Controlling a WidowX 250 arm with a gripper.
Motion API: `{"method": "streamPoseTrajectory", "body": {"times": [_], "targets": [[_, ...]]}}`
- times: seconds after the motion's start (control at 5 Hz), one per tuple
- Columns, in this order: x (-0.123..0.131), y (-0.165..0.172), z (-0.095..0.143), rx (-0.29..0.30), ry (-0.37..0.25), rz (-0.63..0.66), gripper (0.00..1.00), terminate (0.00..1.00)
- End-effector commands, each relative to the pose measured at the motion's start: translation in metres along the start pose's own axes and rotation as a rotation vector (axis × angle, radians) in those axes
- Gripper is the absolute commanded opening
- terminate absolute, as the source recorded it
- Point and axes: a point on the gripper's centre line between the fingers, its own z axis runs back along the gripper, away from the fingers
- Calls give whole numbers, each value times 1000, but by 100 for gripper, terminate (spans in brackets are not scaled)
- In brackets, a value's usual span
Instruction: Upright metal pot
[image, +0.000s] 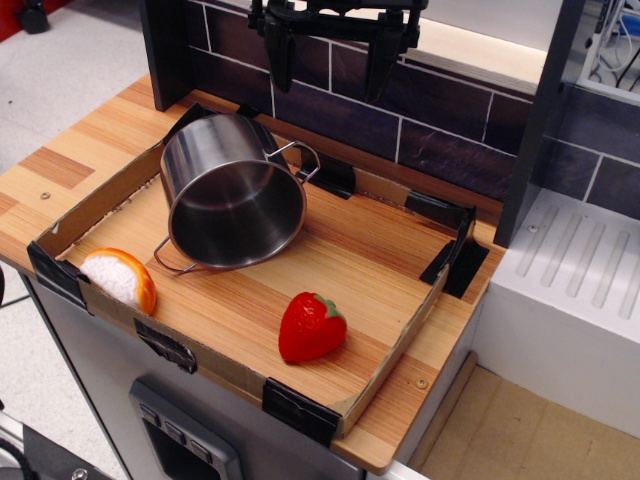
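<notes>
The metal pot (228, 190) is shiny stainless steel and lies on its side inside a cardboard-walled tray, its open mouth facing the front. One wire loop handle (297, 158) sticks up at the rim and the other (172, 260) rests on the wood. My gripper (328, 60) hangs at the top of the view, above and behind the pot, well clear of it. Its two black fingers (279, 55) point down, spread apart and empty.
A toy strawberry (310, 326) lies near the tray's front. An orange-and-white toy piece (120, 279) sits in the front left corner. Low cardboard walls (395, 350) with black tape ring the wooden counter. A dark tiled wall (430, 120) stands behind; a white drainboard (570, 290) lies to the right.
</notes>
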Motion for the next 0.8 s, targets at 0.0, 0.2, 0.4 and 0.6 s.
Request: {"method": "streamPoseTrajectory", "body": {"times": [0.0,0.2,0.4,0.6], "targets": [[0,0,0,0,0,0,100,0],[4,2,32,-63,122,-167,100,0],[1,3,52,-78,185,-367,100,0],[-12,8,62,-68,167,-617,100,0]]}}
